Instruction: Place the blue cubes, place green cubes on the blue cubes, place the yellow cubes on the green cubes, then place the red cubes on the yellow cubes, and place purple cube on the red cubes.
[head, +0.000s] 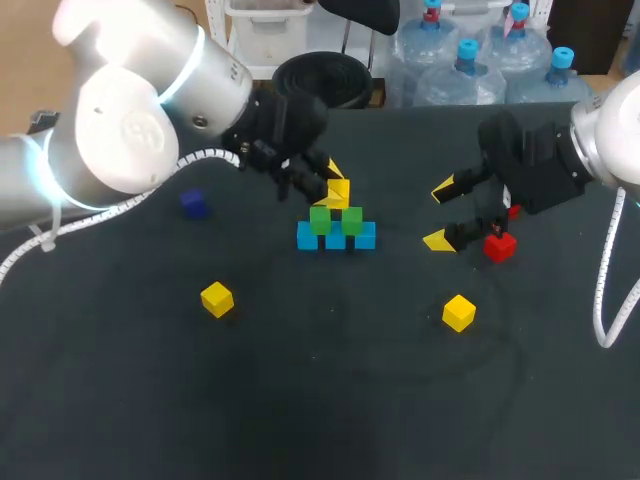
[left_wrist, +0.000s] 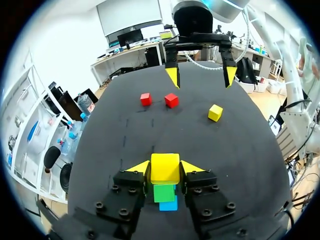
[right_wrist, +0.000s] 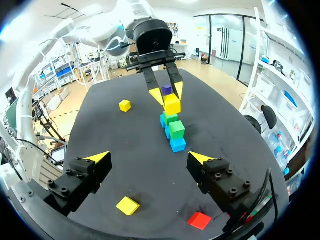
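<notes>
The left pincer (left_wrist: 165, 170) is pinching a yellow cube (left_wrist: 165, 165), one finger on each of two opposite faces, spread only as wide as the cube. Directly under the cube are the green cubes (head: 320, 218), and under those the row of blue cubes (head: 365, 237) on the dark surface (head: 320, 400). The held cube seems to be kept over the seam between the two greens, probably so that it bridges both as the third layer. It does not yet bear on them but hangs clear above.

Ahead of this pincer and well apart from the stack lie two red cubes (left_wrist: 171, 100) and a loose yellow cube (left_wrist: 215, 112). Past them is the right pincer (head: 440, 214), facing the stack with its fingers spread wide, holding and touching nothing. One red cube lies close beside it, so it looks placed to take red for the next layer.

Behind the left pincer, off to its side, are the purple cube (head: 194, 204) and another yellow cube (head: 217, 298).
</notes>
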